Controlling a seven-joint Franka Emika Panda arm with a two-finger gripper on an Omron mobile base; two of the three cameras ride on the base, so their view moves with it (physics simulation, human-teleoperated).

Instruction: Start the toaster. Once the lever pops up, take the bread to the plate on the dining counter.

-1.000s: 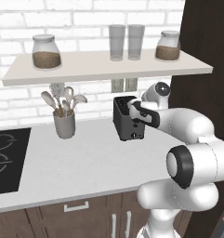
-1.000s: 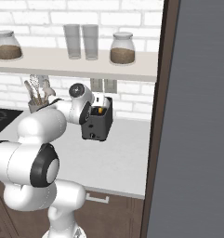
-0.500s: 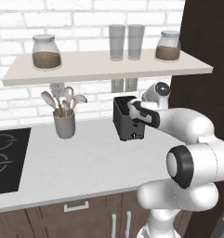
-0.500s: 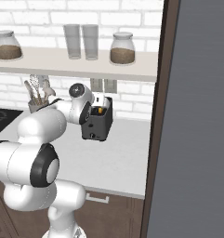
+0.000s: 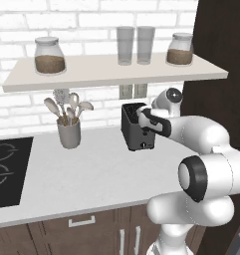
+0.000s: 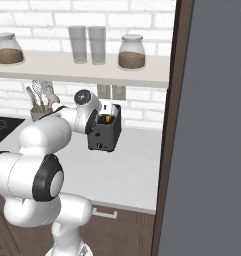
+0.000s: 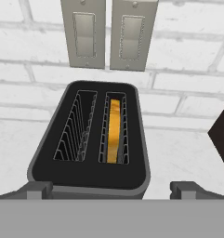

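Note:
The dark toaster (image 5: pixel 136 132) (image 6: pixel 104 136) stands on the grey-white worktop near the brick wall. In the hand view I look down into the toaster (image 7: pixel 88 172) and its two slots. The bread (image 7: pixel 114 130) sits deep in the right slot, and an orange bit of bread (image 6: pixel 107 119) shows at the top. My gripper (image 7: pixel 113 190) (image 5: pixel 143 117) (image 6: pixel 99 121) hovers open just above the toaster's near end, its fingertips (image 7: pixel 36 189) straddling the body and holding nothing. I cannot make out the lever. The plate and the dining counter are out of view.
A grey utensil cup (image 5: pixel 69 132) stands left of the toaster, with a black hob (image 5: pixel 4 169) further left. A shelf (image 5: pixel 111 72) with jars and glasses hangs overhead. Two wall switches (image 7: pixel 108 32) sit behind the toaster. A dark tall cabinet (image 6: pixel 212 125) rises on the right.

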